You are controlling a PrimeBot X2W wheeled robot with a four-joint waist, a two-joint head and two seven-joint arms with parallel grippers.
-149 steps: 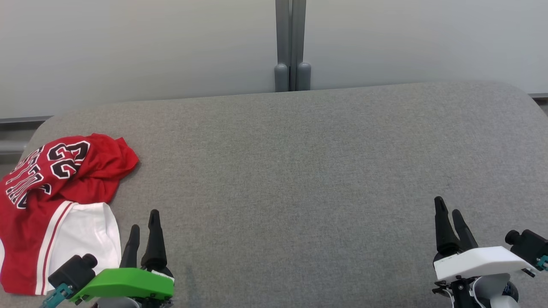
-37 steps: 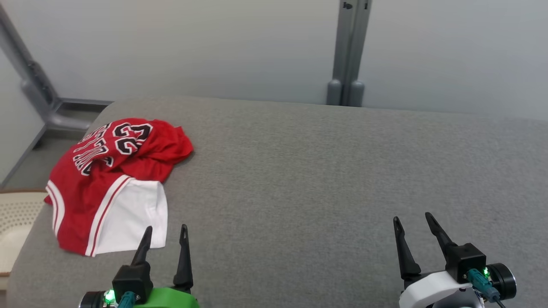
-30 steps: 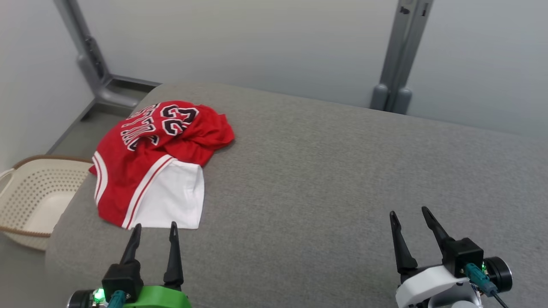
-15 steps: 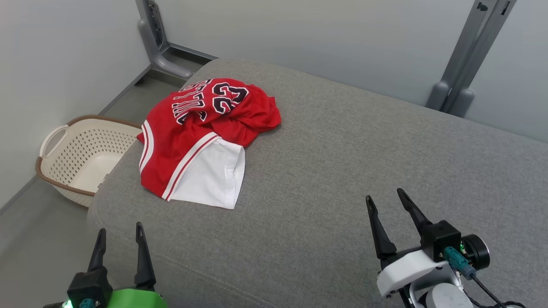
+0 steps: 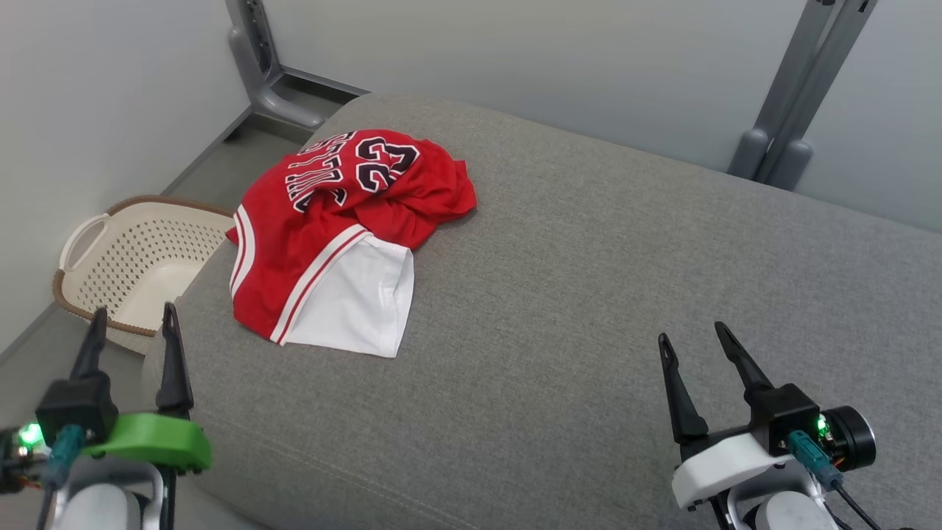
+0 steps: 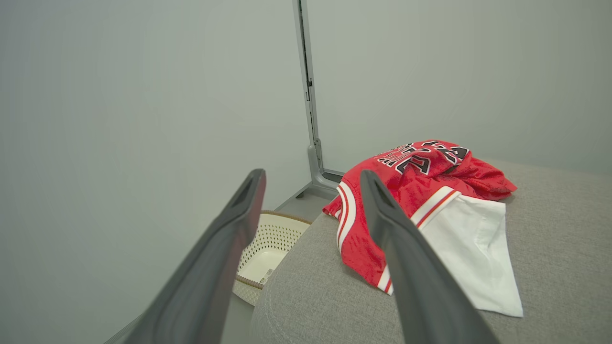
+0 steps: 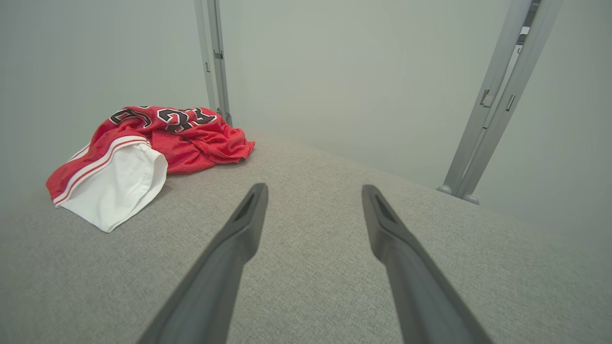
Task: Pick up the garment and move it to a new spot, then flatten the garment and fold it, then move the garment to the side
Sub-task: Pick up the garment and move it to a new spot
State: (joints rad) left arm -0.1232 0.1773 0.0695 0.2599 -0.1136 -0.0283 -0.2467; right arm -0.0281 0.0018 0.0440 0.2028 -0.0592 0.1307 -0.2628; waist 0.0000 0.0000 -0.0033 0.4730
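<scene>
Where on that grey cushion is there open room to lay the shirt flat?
The cushion is bare from the red jersey rightward to the right gripper and back to the grey post. Only its left corner is crowded: the jersey lies there, by the floor basket.

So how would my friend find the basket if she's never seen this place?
Start at the big grey cushion and go to the end where the red and white garment lies. On the floor beside that end sits the basket. It alone is cream plastic dotted with holes, with a brown rim.
</scene>
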